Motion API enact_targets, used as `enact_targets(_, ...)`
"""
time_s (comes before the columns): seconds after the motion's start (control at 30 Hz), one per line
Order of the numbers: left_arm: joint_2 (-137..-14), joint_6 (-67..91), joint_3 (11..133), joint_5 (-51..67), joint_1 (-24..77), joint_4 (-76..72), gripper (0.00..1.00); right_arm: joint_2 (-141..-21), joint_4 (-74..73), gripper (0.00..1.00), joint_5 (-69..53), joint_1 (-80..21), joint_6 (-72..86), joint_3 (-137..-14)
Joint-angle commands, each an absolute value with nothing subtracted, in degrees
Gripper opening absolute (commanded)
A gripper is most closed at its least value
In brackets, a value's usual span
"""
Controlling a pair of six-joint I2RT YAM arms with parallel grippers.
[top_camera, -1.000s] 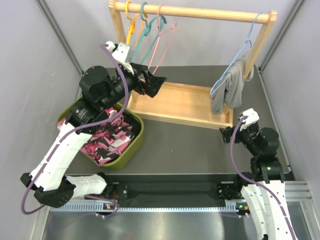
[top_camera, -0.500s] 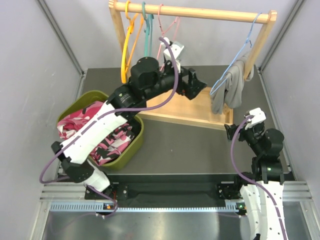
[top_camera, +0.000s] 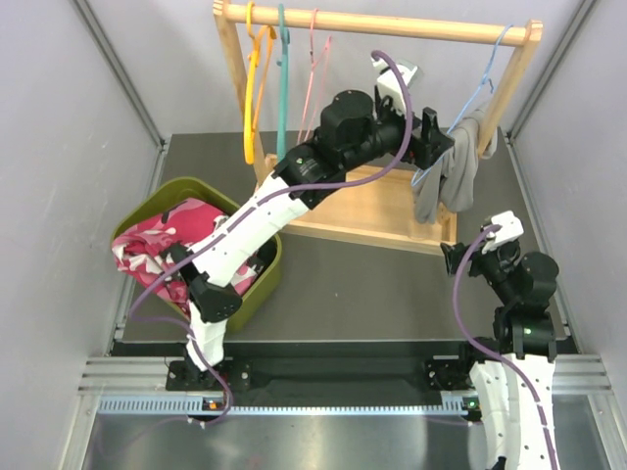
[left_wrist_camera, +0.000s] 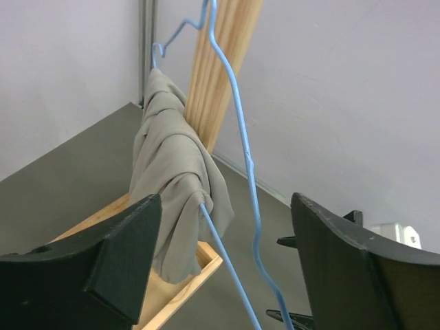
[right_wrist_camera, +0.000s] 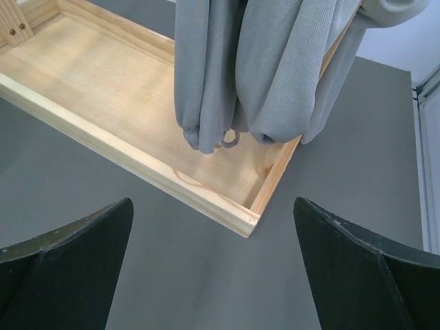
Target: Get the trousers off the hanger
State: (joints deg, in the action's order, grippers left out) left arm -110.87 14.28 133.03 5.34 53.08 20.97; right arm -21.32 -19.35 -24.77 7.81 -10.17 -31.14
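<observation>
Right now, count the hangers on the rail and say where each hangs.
4. Yellow hanger, teal hanger and pink hanger hang bare at the left of the rail; the blue hanger at the right end carries the grey trousers. Another may hide behind the yellow one.

Rack [top_camera: 377,24] stands at back of table [top_camera: 372,284], its tray base [top_camera: 343,201] on the table, rail across the top. At rail's R end hangs the hanger [left_wrist_camera: 250,163] w/ trousers [top_camera: 453,176] draped over it, their lower ends just above tray's R corner. Three more hangers [top_camera: 282,78] hang at L end. Bin [top_camera: 257,294] sits front-L of rack, clothes [top_camera: 157,240] in it. L gripper [top_camera: 443,142] is just L of trousers; R gripper [top_camera: 449,259] is in front of tray's R corner.
</observation>
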Motion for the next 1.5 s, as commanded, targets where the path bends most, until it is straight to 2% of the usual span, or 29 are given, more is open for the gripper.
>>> enact_targets(0.0,-112.4,15.12,135.88,4.85,54.4,17.14,0.78,-20.74,-18.28,1.0,-25.93,9.05,-9.14,-33.31)
enact_targets(0.17,-115.74,5.47,138.16,-4.03,57.3,17.75,0.62,-20.04,-18.2,1.0,-26.02,9.4,-8.79,-33.31)
enact_targets(0.2,-117.06,2.67,139.56,-6.83,57.83,18.01,0.16,-20.13,-18.37,1.0,-26.02,9.4,-8.7,-33.31)
enact_targets(0.23,-117.51,1.77,140.01,-9.29,58.09,17.84,0.0,-19.95,-18.28,1.0,-26.1,9.58,-8.7,-33.4)
enact_targets(0.4,-117.51,-6.67,140.1,-12.04,58.8,12.15,0.0,-18.9,-18.46,1.0,-26.45,10.28,-8.44,-33.31)
enact_targets(0.87,-109.52,-6.94,135.89,-12.74,58.71,-2.98,0.0,-15.47,-18.81,1.0,-26.98,10.81,-9.4,-34.01)
enact_targets(1.23,-102.92,-6.94,129.2,-13.54,58.71,-3.52,0.0,-13.97,-20.13,1.0,-33.83,10.81,-11.6,-36.73)
enact_targets(1.47,-99.67,-6.94,125.69,-14.59,58.71,-1.5,0.0,-21.0,-20.48,1.0,-40.33,10.81,-14.06,-44.73)
